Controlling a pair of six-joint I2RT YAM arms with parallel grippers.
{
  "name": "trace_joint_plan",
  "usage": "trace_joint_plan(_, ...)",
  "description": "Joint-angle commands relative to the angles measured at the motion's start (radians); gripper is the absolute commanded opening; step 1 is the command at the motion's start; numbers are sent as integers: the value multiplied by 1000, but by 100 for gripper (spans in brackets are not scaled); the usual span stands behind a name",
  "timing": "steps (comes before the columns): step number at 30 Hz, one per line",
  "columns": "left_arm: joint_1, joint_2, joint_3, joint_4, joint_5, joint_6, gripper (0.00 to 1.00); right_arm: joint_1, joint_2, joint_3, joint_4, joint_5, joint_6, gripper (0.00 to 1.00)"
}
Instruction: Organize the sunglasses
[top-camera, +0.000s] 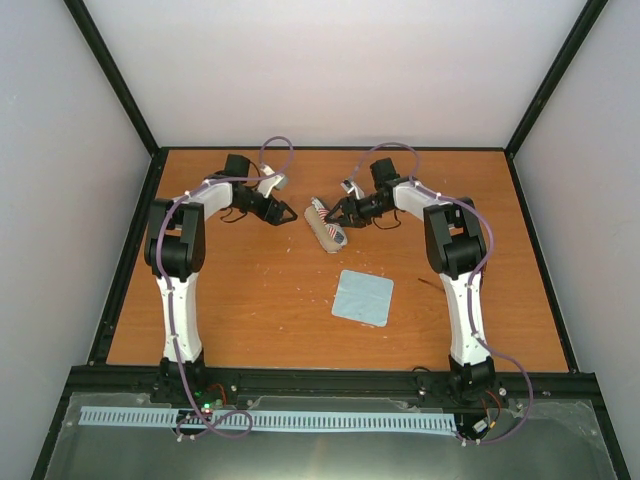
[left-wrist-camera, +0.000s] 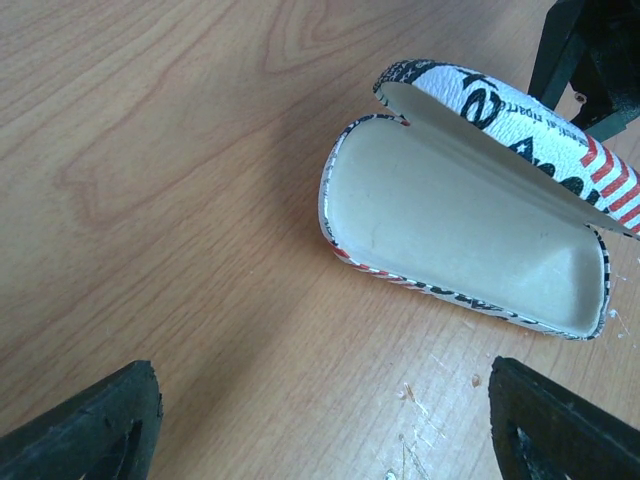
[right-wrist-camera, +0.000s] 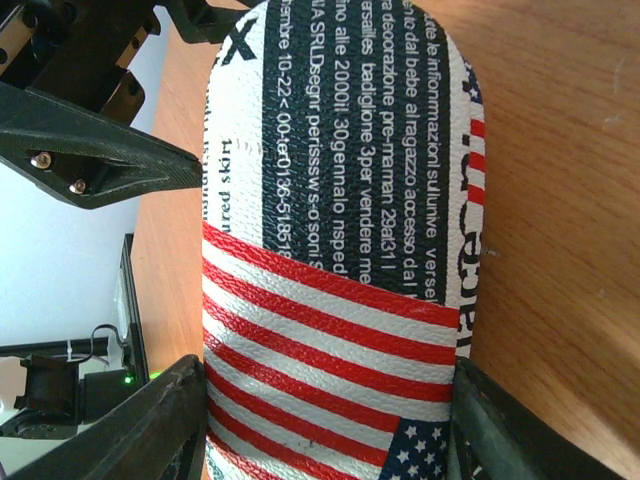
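We lost the case's (right-wrist-camera: 340, 300) near end below the right wrist view's bottom edge, and its lid (left-wrist-camera: 500, 115) past the left wrist view's right edge.

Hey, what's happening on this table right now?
Two robot arms are working on a flag-patterned glasses case in the middle of the table. The right gripper grips its lid; the case stands open and empty. The left gripper hovers open beside it, holding nothing. A light blue cloth lies nearer the arms' bases. No sunglasses are in the case yet.
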Motion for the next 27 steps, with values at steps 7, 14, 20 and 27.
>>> trace_joint_plan(7,-37,34,54,-21,-27,4,82,-10,-1,21,-27,105,-25,62)
trace_joint_plan(14,-93,106,155,-46,-111,-11,70,-9,17,29,-37,121,-27,63)
trace_joint_plan(20,-98,179,265,-61,-149,-33,64,-9,17,45,-51,124,-30,63)
trace_joint_plan(27,-109,238,359,-73,-164,-52,51,-8,13,38,-59,113,-42,63)
